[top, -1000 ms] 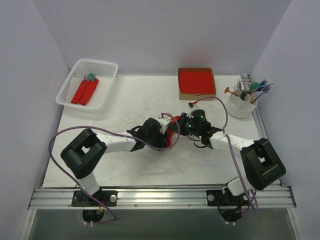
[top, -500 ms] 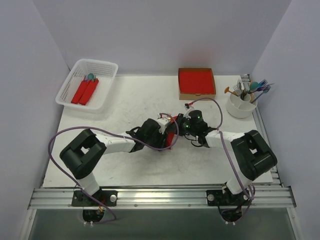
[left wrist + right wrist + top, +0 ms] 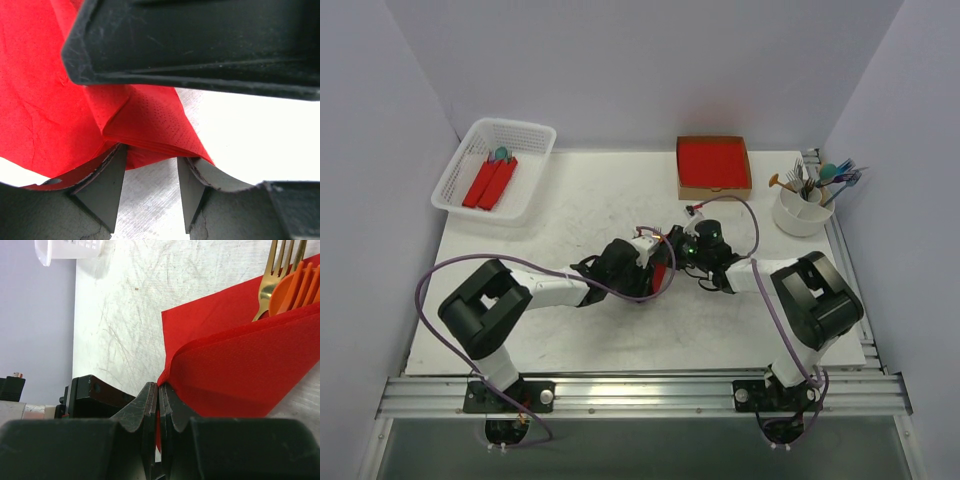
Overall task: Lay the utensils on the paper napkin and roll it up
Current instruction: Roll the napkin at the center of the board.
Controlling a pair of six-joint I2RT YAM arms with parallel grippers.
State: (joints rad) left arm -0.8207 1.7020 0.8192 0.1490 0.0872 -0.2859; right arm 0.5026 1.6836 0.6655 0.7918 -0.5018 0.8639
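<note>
Right pincer [image 3: 159, 389] is clamped flat shut on the folded corner of the thin bright-red paper napkin [image 3: 240, 365], with nothing but paper squeezed between its fingers. Left pincer [image 3: 149, 167] sits roughly half-spread. Bare table shows between its tips and the napkin's fold lies just past them, so it doesn't look like it's pinching anything.

The napkin is out in the middle of the scratched white tabletop [image 3: 200, 290], folded over into at least 2 layers. A gold-toned metal fork [image 3: 270, 285] and an orange plastic fork [image 3: 297, 287] are tucked inside the fold, tines poking out the far end.

Handling-wise, my guess is the paper weighs basically nothing, flops wherever it isn't supported, and rips easily if the 2 pincers pull against each other. It should take a crease OK, though. The 2 forks are stiff and probably slick, so I'd expect them to slide out the open end if the bundle tips. The best place to grab looks like the doubled edge near a corner, not a single layer, using the forks as the core to roll around.

Pose: both arms reach in low from their sides, elbows bent outward, and meet almost nose to nose at the centre with wrists down close to the surface.
</note>
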